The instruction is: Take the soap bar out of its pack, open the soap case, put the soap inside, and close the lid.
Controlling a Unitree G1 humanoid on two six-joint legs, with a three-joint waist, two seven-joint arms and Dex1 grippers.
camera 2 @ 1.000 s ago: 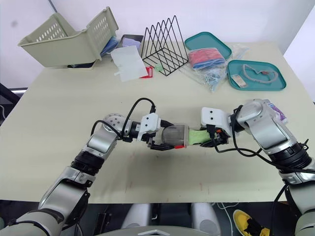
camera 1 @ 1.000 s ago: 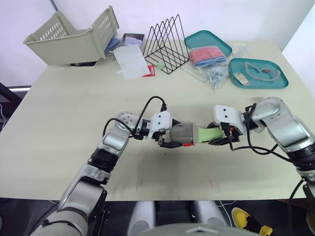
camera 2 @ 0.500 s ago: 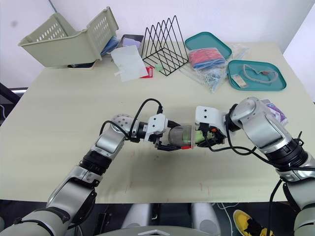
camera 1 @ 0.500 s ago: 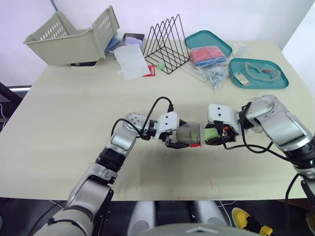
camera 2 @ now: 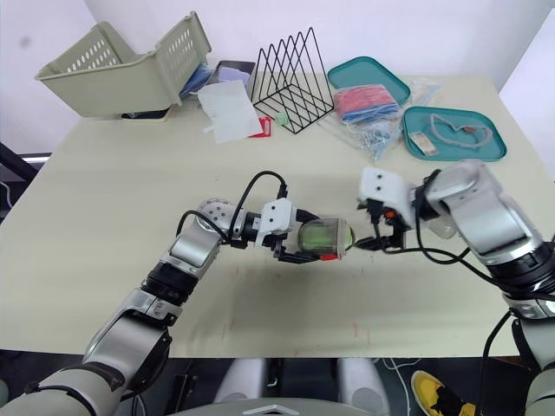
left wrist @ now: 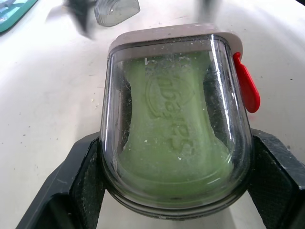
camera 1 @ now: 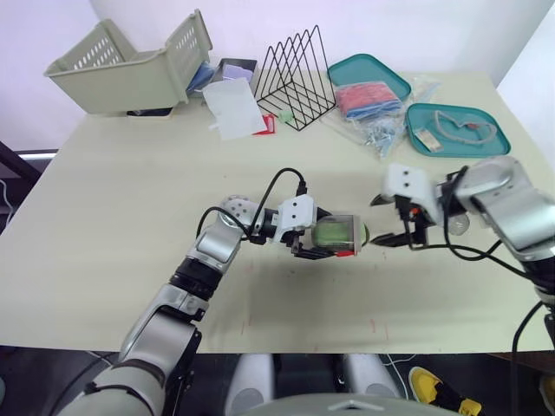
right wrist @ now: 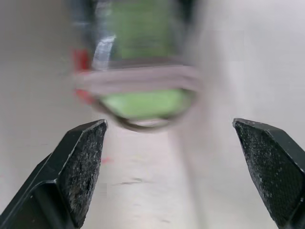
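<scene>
**Beige table (camera 1: pixel 130 217): soap sits in the case, lid not yet on**

Around the middle of the table, the left gripper (camera 1: pixel 323 244) is clamped on the clear soap case (camera 2: pixel 323 237). The green soap (left wrist: pixel 174 129) lies inside, and its end shows at the open mouth. The right gripper (camera 1: pixel 380 223) stands wide open just beside that mouth and holds nothing. I judge that unpacking and inserting are done, and only closing remains. A small clear piece (left wrist: pixel 116 9) on the table beyond the case may be the lid.

Soap (left wrist: pixel 171 129) in the case (left wrist: pixel 172 34) — basket (camera 1: pixel 121 69), rack (camera 1: pixel 293 80) and trays (camera 1: pixel 486 140) lie behind it
</scene>
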